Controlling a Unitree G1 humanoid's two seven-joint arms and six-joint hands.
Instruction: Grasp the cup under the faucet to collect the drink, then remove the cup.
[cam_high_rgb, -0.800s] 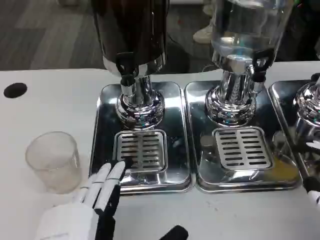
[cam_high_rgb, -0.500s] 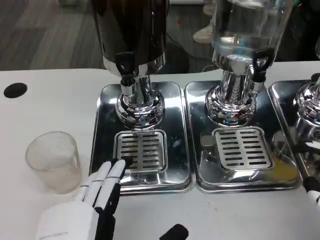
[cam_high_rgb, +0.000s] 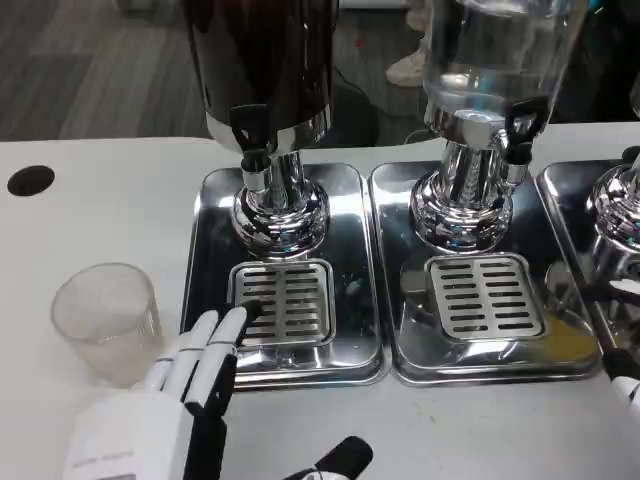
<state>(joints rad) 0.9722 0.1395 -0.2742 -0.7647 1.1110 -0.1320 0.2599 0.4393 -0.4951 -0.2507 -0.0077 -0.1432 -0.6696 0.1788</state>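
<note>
The left hand hovers beside the cup, fingers released and holding nothing; the grasp comes first, likely needing a leftward reach.

You have one clear plastic cup, three shiny steel drip trays, and two slotted metal grates.

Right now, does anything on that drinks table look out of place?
Yes. The clear cup stands on the white table, left of the dark dispenser's tray, not on the grate beneath its faucet. The left hand hovers beside it, fingers holding nothing.
</note>
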